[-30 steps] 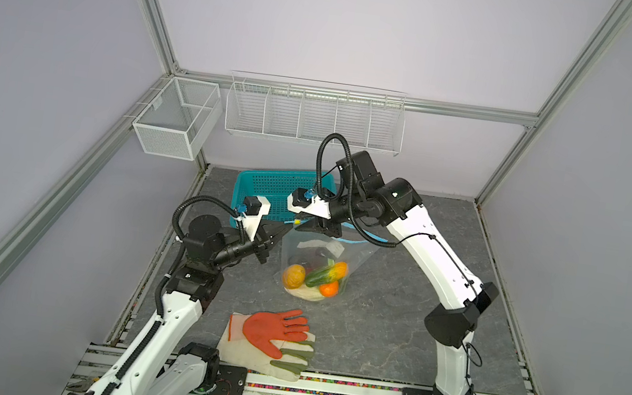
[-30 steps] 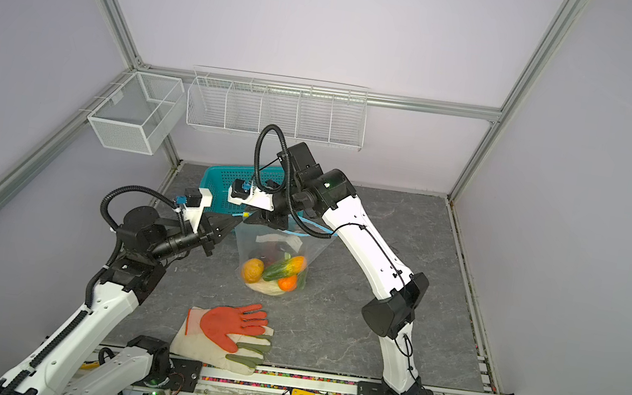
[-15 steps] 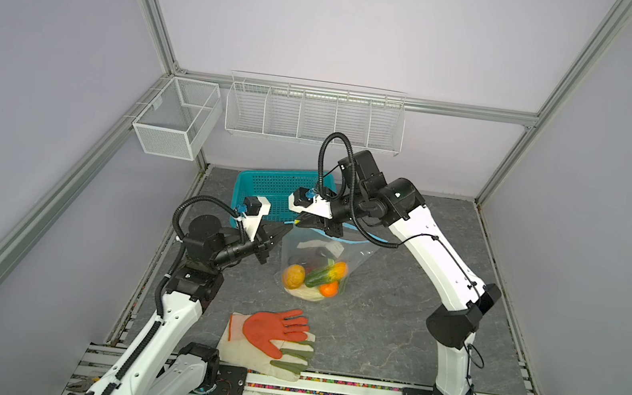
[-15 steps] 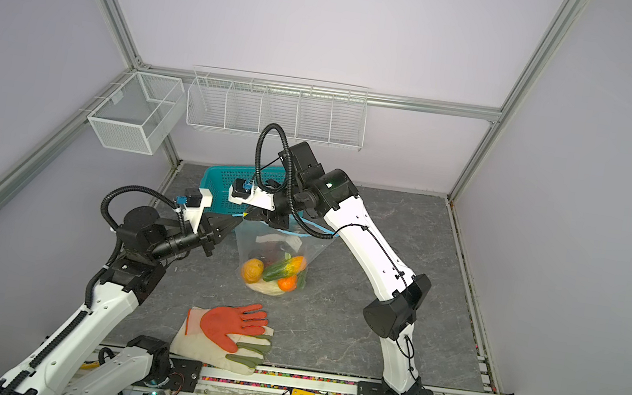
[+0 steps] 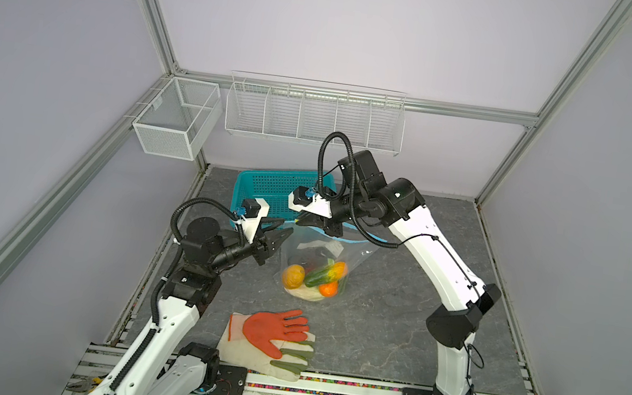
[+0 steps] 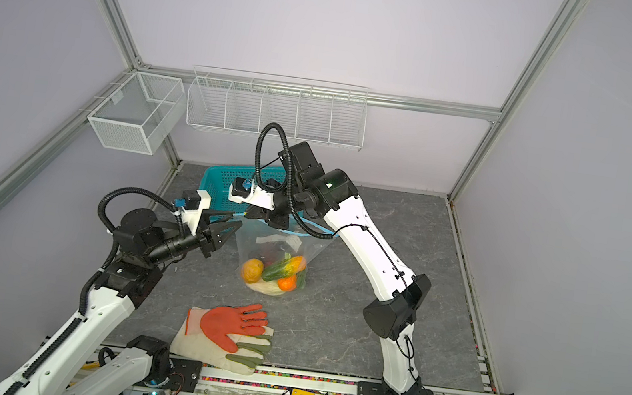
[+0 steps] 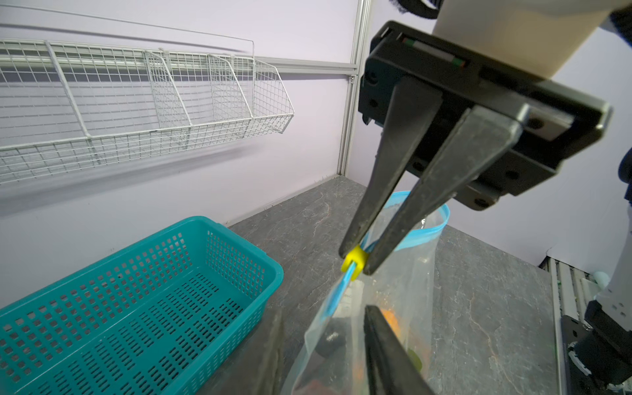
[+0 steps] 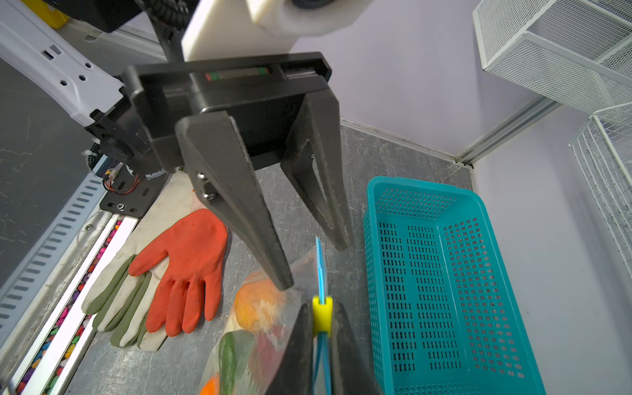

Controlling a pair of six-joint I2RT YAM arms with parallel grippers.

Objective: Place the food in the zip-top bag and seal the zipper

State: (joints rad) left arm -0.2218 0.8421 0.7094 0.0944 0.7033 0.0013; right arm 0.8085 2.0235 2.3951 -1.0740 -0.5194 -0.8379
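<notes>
Food [image 5: 315, 277] sits in the bag [image 5: 356, 256]; my right gripper [image 7: 355, 264] pinches the yellow slider [image 8: 322, 313], and my left gripper [image 8: 314, 263] gapes astride the zipper [image 7: 337, 294].

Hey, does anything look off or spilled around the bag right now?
Nothing spilled; the food sits inside the zip-top bag. Only oddity: the zipper gapes open beyond the yellow slider, which the right gripper pinches.
</notes>
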